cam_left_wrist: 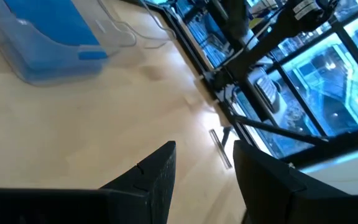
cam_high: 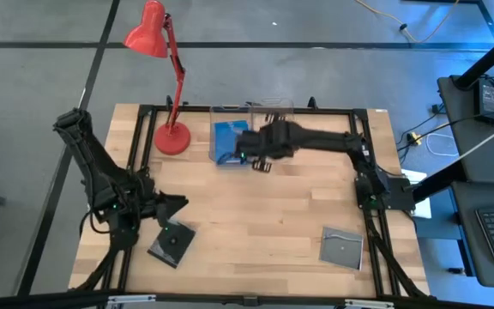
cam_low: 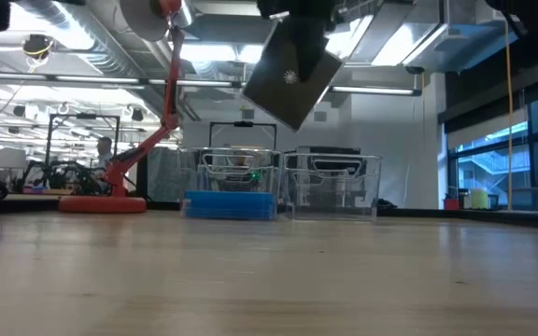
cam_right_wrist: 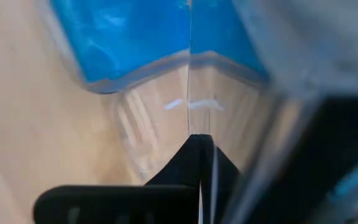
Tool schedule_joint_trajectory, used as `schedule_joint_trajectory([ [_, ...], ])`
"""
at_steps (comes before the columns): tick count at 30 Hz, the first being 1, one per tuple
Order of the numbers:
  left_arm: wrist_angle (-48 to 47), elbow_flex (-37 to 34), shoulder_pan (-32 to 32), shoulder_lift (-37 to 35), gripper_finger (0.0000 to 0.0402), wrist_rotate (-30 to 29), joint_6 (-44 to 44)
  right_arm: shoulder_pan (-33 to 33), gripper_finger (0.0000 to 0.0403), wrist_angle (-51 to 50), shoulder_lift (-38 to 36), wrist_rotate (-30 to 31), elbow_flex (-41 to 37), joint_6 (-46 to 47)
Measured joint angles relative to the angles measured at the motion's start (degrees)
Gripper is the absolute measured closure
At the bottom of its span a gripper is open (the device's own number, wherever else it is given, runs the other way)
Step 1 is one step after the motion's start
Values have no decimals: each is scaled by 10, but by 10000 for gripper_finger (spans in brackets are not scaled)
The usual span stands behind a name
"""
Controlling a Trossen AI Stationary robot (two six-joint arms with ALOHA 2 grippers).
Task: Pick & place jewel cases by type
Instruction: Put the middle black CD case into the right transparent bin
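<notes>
We are carrying a thin smoky grey-black jewel case [cam_low: 292, 73] in the right gripper, its fingers clamped on the flat plastic, close to the clear plastic bin of blue cases [cam_high: 230, 142]; the second clear plastic bin [cam_low: 336, 184] stands just beside that landmark, and we judge the grey case belongs there, so we are lining it up before letting go. The right gripper [cam_high: 249, 154] is hanging at the blue-case bin, fingers pressed together, holding that grey-black case; another grey jewel case [cam_high: 341, 248] is lying well apart from that bin.

Wooden table [cam_high: 256, 215], red lamp [cam_high: 173, 137], two bins [cam_high: 230, 116], grey cases [cam_high: 341, 248]
</notes>
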Motion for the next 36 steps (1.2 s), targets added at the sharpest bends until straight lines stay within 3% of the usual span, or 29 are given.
schedule_joint_trajectory([
  [7, 0, 0, 34, 0, 245, 0, 18, -82, 382, 2, 3, -43, -10, -7],
  [14, -1, -1, 64, 0, 245, 1, 60, -126, 382, 2, 3, -12, -110, -42],
  [20, -2, -1, 98, 0, 245, 1, 111, -143, 382, 72, 3, 31, -207, -70],
  [27, -2, -1, 134, 0, 245, 21, 137, -149, 382, 193, 3, 32, -299, -143],
  [36, -2, -1, 158, 0, 245, 63, 139, -149, 364, 221, 3, 29, -332, -146],
])
